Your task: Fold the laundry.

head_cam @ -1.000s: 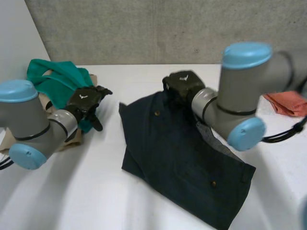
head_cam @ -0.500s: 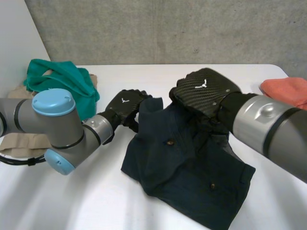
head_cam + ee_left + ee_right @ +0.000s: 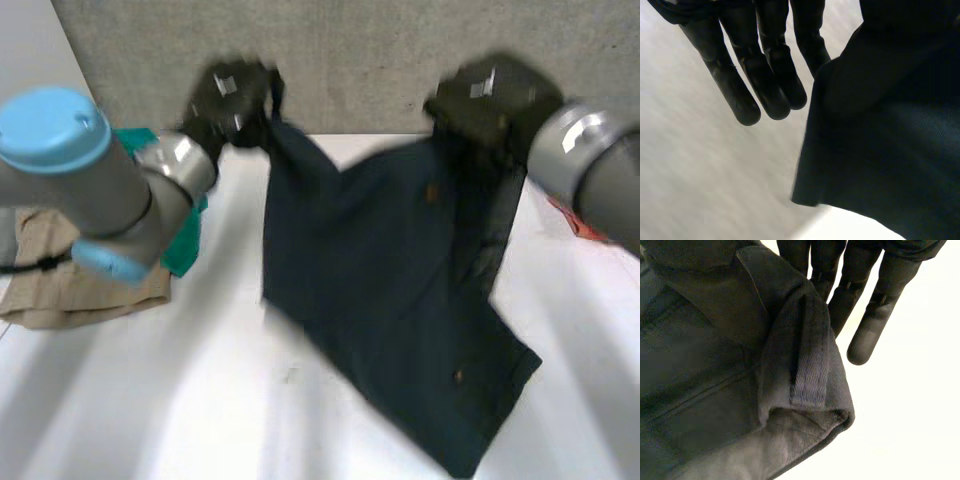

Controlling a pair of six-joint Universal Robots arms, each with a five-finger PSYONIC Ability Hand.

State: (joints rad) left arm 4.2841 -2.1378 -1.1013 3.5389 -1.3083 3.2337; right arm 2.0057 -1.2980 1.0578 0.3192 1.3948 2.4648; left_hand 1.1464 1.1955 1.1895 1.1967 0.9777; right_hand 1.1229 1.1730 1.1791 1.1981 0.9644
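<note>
Shorts are hanging spread between both raised hands, their lower end trailing on the table. The left hand is pinching one top corner, its other fingers sticking out straight beside the cloth. The right hand is clamping the waistband at the other corner, by a belt loop, its fingers straight behind. A green cloth and a tan cloth are lying by the left arm, and an orange cloth is lying by the right.

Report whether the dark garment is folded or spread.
Spread: dark garment hangs open between left hand and right hand, lower end on table.
</note>
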